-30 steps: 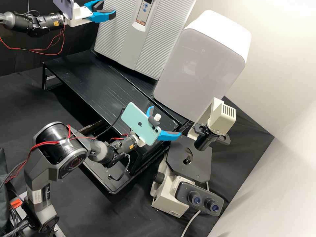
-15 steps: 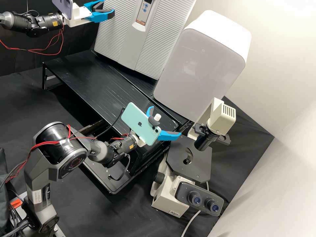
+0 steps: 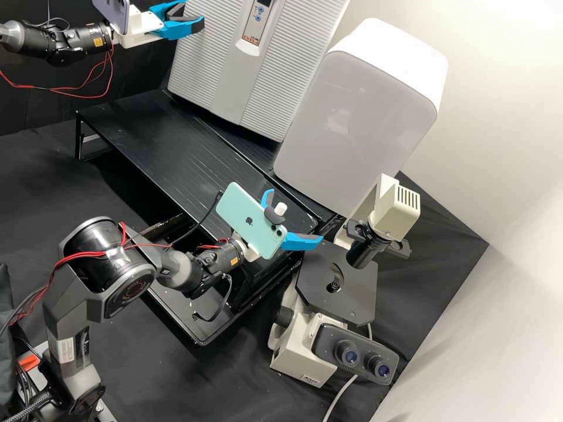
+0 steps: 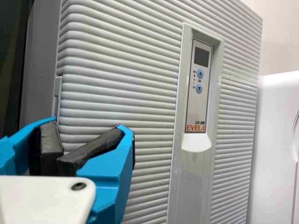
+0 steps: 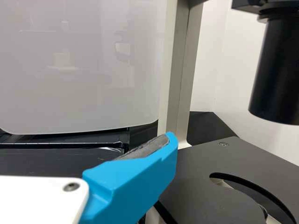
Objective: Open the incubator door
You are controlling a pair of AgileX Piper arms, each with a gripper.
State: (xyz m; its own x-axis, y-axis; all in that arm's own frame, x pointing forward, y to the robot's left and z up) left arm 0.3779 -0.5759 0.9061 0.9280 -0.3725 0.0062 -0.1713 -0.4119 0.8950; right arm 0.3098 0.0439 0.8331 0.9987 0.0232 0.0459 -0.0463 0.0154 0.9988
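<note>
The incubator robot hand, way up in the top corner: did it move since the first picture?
The left gripper shifted a tiny bit toward the high view's left edge; it took hold of nothing and let go of nothing. The right gripper, incubator and microscope stayed put.

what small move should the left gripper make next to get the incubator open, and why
Probably ease the left gripper a little toward the notch in the side edge of the incubator door, to try hooking it: the door looks shut, and the parted fingertips are already near that edge.
</note>
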